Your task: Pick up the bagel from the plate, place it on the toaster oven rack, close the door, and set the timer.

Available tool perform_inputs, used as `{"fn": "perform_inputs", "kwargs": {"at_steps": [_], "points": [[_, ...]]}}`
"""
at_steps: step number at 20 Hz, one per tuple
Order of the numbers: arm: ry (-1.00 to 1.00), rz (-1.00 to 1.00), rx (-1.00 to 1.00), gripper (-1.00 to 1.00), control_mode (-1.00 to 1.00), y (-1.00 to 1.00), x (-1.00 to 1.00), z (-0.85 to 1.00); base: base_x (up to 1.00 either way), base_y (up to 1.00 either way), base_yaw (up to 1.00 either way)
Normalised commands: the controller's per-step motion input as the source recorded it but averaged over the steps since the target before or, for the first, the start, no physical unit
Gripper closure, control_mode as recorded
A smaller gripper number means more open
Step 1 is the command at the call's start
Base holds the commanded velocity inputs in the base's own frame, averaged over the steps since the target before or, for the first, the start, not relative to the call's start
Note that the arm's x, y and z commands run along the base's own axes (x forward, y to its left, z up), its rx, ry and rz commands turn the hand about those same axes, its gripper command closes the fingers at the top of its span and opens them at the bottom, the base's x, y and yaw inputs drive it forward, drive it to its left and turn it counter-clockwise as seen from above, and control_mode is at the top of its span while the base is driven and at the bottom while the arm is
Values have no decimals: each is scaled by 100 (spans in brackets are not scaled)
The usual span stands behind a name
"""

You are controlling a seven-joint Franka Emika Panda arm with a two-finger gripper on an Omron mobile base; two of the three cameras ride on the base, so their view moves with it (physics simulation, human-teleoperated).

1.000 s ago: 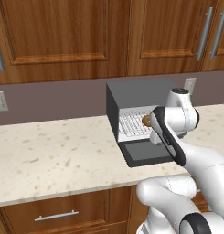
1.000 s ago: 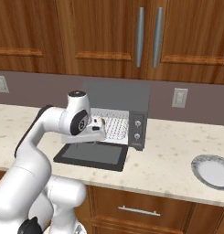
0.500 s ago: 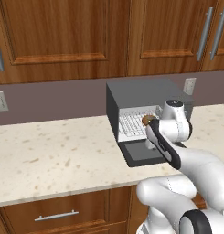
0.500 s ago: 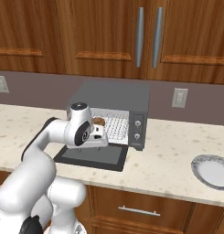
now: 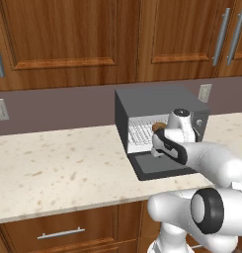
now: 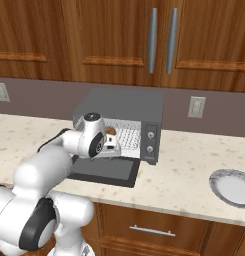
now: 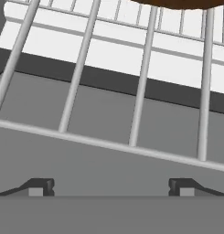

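The brown bagel [image 6: 110,131] lies on the toaster oven rack [image 6: 128,138] inside the dark grey toaster oven [image 6: 125,103]. It also peeks out behind my wrist in the left base view as the bagel [image 5: 158,127]. In the hand view the bagel [image 7: 182,3] is a brown edge at the top, resting on the rack [image 7: 141,87] bars. My gripper [image 7: 111,187] is open, with nothing between its tips, just in front of the rack's front bar. The door [image 6: 108,171] lies folded down flat on the counter below my hand.
An empty grey plate [image 6: 235,187] sits on the speckled counter [image 5: 58,168] to the right of the oven. Two knobs [image 6: 150,135] are on the oven's front right panel. Wooden cabinets hang above and a wall outlet [image 6: 196,106] is behind.
My arm has sunk lower in front of the oven mouth. The bagel stays on the rack and the jaws stay wide.
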Motion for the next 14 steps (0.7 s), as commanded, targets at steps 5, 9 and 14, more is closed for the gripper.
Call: {"fn": "perform_inputs", "kwargs": {"at_steps": [5, 9, 14], "points": [[0, 0, 5, -100, -100, 0, 56, 0, 0, 0, 0], [0, 0, 4, -100, -100, 0, 58, 0, 0, 0, 0], [-1, 0, 1, -100, -100, 0, 58, 0, 0, 0, 0]]}}
